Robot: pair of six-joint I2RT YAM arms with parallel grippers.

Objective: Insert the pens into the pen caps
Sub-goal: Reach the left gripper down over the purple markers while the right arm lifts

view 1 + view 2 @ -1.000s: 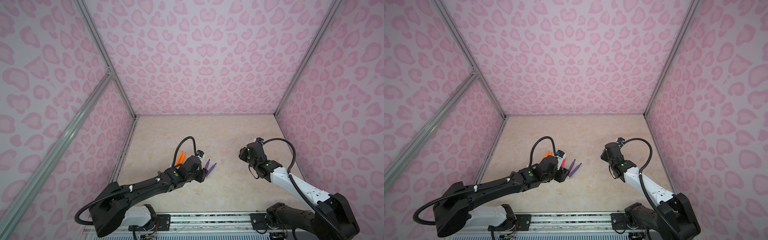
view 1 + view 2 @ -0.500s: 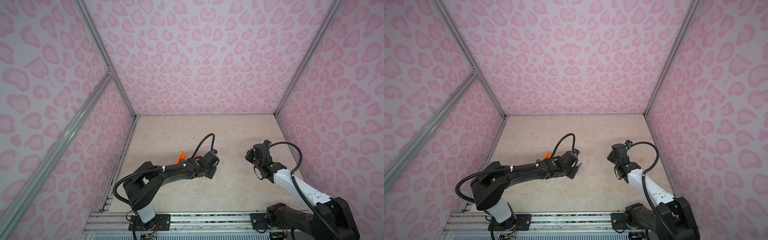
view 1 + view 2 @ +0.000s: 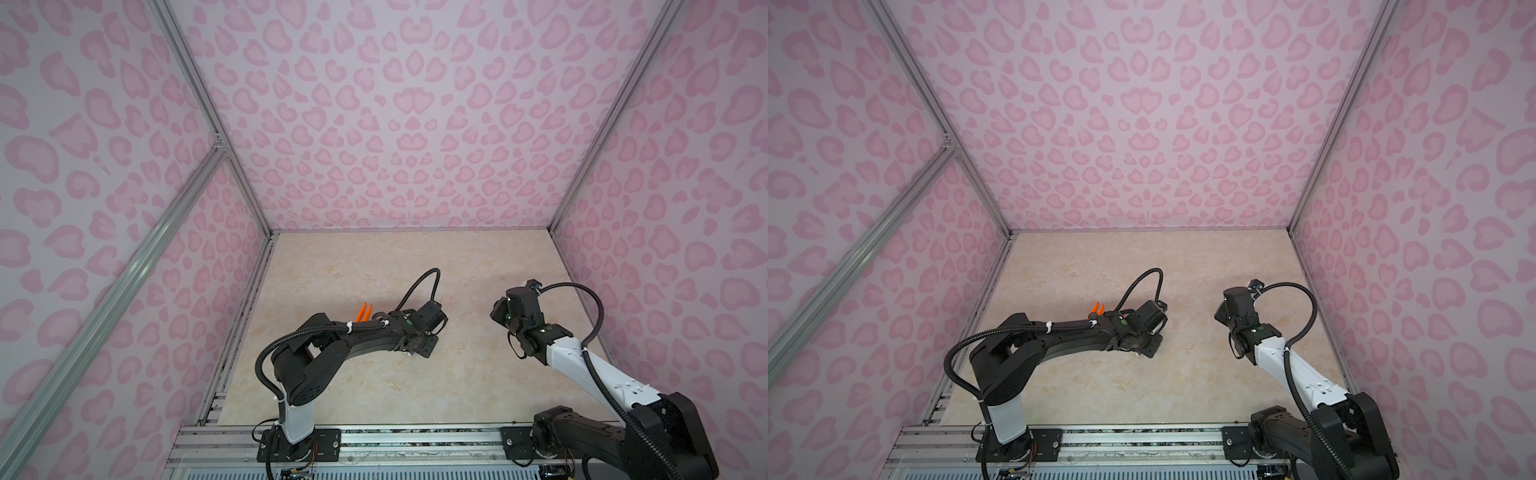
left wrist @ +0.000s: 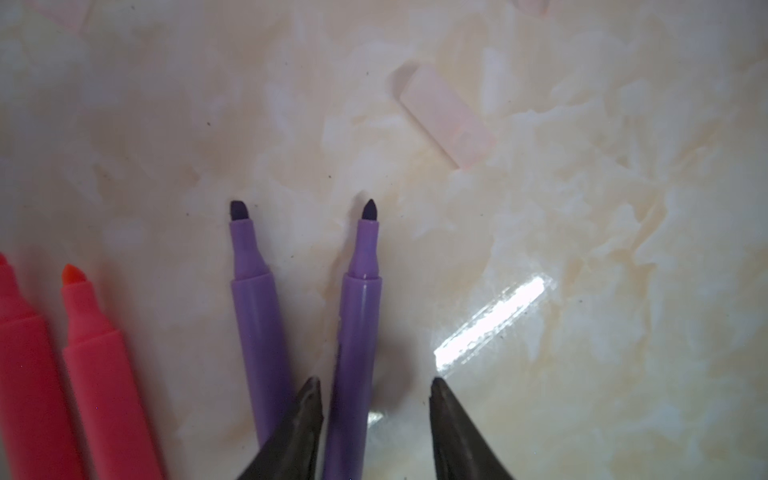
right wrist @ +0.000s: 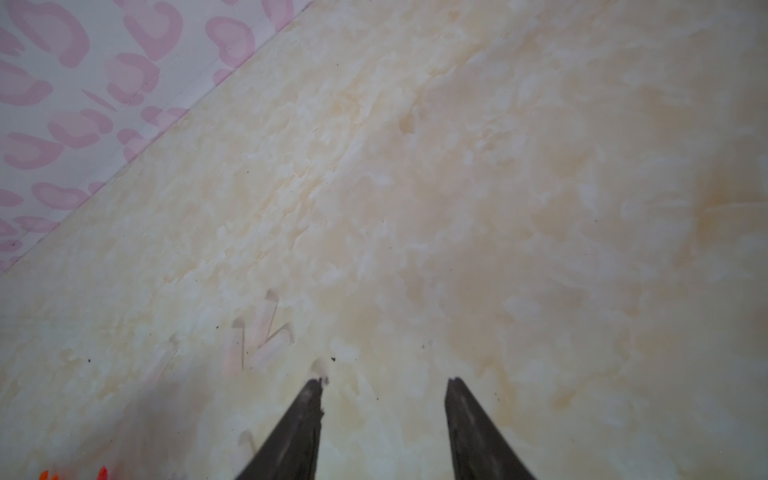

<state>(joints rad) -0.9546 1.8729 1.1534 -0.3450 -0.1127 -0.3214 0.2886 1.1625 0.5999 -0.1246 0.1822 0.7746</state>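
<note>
Both top views were bright, evenly lit and sharp, with faint shadow under the left arm [image 3: 365, 341] toward six o'clock. In the left wrist view a white glare streak [image 4: 490, 324] crossed the tabletop [image 4: 623, 249] beside a purple pen [image 4: 359, 332], and the pink-red pens [image 4: 99, 374] were blurred. The right wrist view was hazy.

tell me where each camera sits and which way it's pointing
Top views: high over the arm bases, looking down on the table; left arm and right arm show whole.
Left wrist: just over the table, facing the purple pens; open left gripper shows.
Right wrist: low, facing bare table and pen caps; open right gripper shows.
Shared: both top views hold the orange pens.
</note>
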